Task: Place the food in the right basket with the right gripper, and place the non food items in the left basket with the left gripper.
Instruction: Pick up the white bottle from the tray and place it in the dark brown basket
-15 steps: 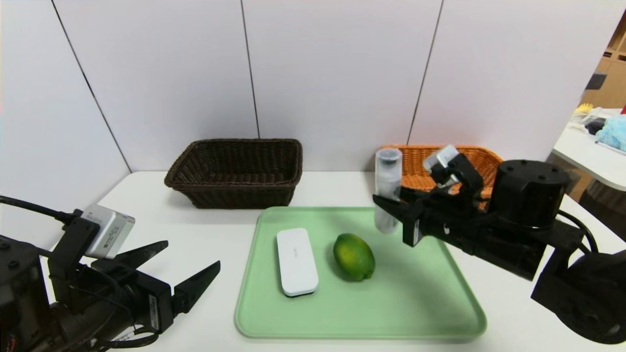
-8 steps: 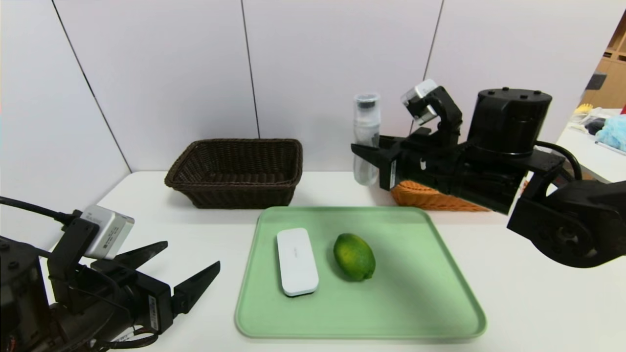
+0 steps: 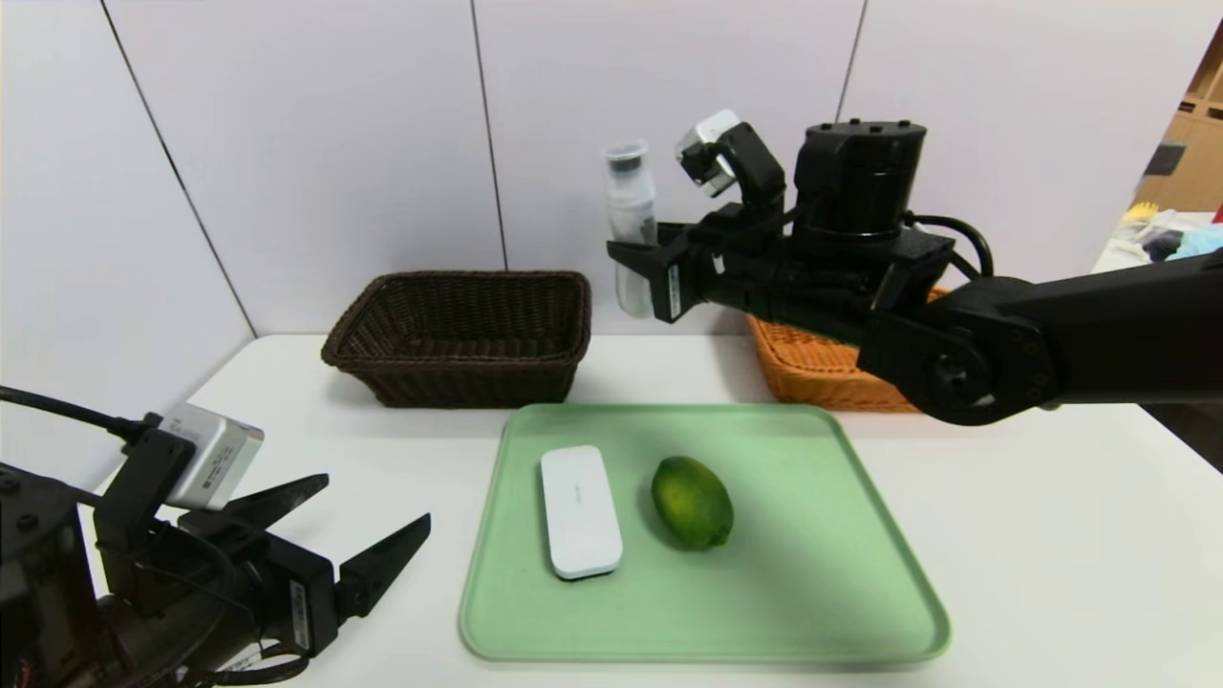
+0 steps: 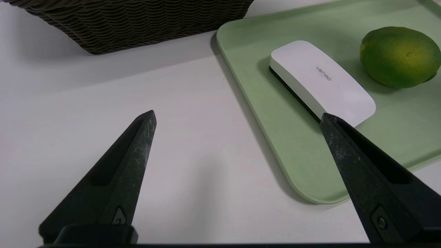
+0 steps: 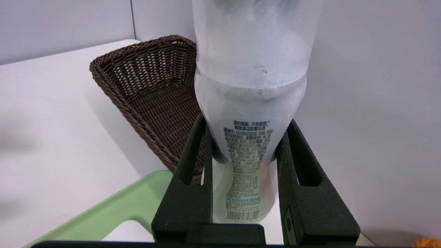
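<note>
My right gripper (image 3: 634,250), clamped around a clear-capped white bottle (image 3: 632,225), hangs high beside the dark brown wicker basket (image 3: 459,373), whose flared rim could catch the bottle's base if I lower too soon.

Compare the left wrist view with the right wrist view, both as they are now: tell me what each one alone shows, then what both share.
Only the left wrist view: the green fruit on the tray, and the left pincer, open.
Only the right wrist view: the right pincer clamped on the bottle, and a bit of orange basket.
Both: the dark brown basket, the green tray and the white case.
</note>
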{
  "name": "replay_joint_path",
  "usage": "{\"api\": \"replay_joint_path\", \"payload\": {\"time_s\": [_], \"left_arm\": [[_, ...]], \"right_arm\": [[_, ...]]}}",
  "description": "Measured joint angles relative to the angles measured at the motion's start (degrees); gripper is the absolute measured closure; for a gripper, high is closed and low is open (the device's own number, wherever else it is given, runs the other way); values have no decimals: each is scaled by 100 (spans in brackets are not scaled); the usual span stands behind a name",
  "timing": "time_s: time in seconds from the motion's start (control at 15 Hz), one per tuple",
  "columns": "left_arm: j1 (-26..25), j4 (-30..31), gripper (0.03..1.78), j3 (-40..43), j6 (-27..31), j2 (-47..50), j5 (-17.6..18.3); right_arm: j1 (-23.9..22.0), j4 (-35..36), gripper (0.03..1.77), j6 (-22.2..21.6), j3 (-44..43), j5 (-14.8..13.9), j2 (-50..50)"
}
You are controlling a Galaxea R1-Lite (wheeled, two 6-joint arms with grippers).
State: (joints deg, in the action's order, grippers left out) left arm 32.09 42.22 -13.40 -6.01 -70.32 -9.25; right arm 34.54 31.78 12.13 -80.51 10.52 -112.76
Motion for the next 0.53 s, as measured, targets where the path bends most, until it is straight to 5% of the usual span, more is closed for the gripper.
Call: {"api": "replay_joint_path", "payload": {"time_s": [0.53], "left_arm": [[-1,-2,12,6,-7,-11,-2]], "right_arm": [[140,-992,128,0,-2848,63,-1580]]}}
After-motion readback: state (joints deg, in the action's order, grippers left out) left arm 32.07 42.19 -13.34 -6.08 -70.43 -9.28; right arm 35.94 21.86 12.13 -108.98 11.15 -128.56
